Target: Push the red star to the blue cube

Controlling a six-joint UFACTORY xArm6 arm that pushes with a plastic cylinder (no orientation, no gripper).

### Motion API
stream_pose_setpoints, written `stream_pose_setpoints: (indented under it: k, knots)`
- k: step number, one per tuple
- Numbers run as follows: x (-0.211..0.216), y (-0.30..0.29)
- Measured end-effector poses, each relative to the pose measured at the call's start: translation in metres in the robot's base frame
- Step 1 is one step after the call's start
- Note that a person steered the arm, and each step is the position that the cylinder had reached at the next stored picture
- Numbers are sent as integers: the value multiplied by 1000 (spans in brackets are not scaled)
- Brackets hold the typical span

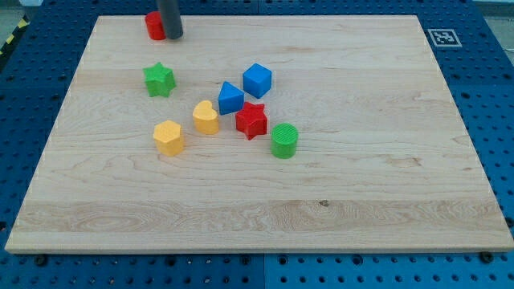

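Note:
The red star [251,120] lies near the board's middle, touching a blue triangular block [230,99] at its upper left. The blue cube [258,80] sits just above and to the right of that block, a short gap from the star. My tip [173,37] is at the view's top left, far from the star, right beside a red round block [154,26] that it partly hides.
A green star [159,79] lies left of the blue blocks. A yellow heart [206,117] and a yellow hexagon [169,137] lie left of the red star. A green cylinder [284,140] stands at its lower right. A marker tag [443,37] sits beyond the board's top right corner.

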State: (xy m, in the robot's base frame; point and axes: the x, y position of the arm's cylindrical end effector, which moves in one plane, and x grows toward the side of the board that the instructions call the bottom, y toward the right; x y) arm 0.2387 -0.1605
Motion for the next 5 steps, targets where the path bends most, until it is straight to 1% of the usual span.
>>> stream_pose_setpoints:
  k: [1,2,3,4,5]
  knots:
    - [-1,-9]
    - [6,11]
    - [38,65]
    - [66,107]
    - [72,135]
